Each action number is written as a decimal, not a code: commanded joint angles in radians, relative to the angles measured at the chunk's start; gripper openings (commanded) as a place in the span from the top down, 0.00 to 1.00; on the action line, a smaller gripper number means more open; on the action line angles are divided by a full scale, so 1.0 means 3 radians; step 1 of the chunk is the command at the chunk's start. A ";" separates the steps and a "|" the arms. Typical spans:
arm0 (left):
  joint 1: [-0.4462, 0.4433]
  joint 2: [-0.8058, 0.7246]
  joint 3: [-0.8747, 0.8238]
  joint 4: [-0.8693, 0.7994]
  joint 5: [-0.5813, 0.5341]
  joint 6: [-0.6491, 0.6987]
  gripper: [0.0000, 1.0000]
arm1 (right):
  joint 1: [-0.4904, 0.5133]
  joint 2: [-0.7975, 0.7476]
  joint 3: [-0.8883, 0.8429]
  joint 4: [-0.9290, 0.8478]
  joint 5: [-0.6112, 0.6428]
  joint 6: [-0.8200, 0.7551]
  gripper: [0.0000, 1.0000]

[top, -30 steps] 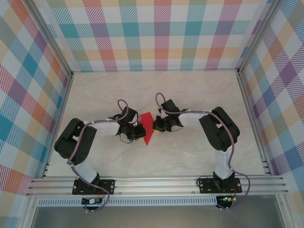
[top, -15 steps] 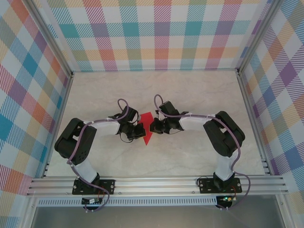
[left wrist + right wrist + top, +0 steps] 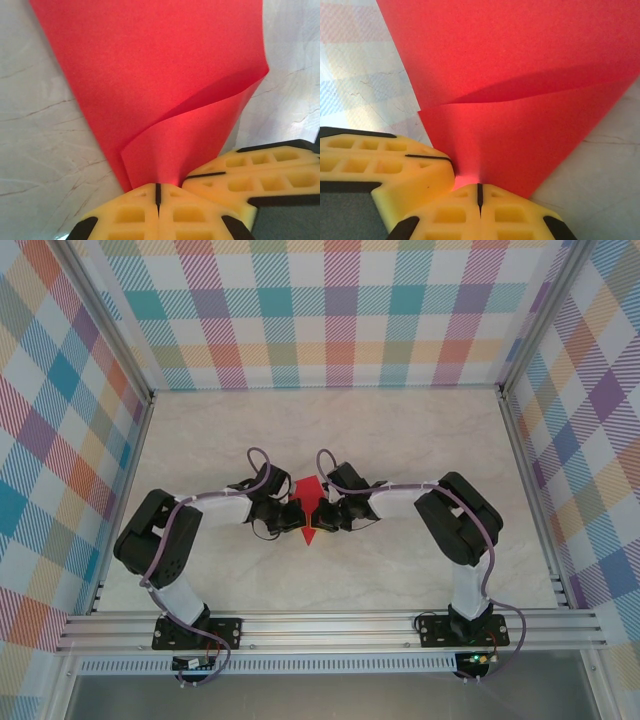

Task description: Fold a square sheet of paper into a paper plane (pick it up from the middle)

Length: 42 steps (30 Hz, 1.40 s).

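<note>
Square sheet of paper (image 3: 307, 488), bright red, lies at the middle of the table (image 3: 400, 440), part-folded to a point, with one flap lifting in a soft curl. A crease looks to be in hand: the left gripper (image 3: 157, 192) and right gripper (image 3: 480, 192), both fully closed, nip its edge tip to tip mid-table. Next, I'd judge, that flap needs pressing flat.

You see your right gripper (image 3: 479, 192) at 6 o'clock, jaws closed on the paper's (image 3: 520, 75) lifted corner; left gripper (image 3: 442, 161) touching at 8 o'clock.
</note>
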<state>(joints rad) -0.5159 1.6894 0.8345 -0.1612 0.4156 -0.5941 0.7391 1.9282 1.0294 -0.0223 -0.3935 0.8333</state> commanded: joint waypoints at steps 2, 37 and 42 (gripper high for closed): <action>-0.0019 -0.0352 -0.0070 0.0002 0.0020 -0.0088 0.94 | 0.0016 0.0018 -0.0066 -0.0043 0.0347 0.0240 0.97; -0.0150 -0.0177 -0.0514 0.0053 0.0153 -0.0354 0.96 | 0.0195 -0.0015 -0.0182 0.0176 0.0609 0.1027 0.97; -0.0182 -0.0309 -0.0593 -0.0251 0.0199 -0.0204 0.95 | 0.0198 -0.0009 -0.0182 0.0157 0.0621 0.1021 0.97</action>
<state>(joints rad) -0.5385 1.6154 0.6914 -0.0628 0.4610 -0.7017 0.7925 1.9175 0.9939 0.0933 -0.2611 1.1309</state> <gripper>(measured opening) 0.051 0.045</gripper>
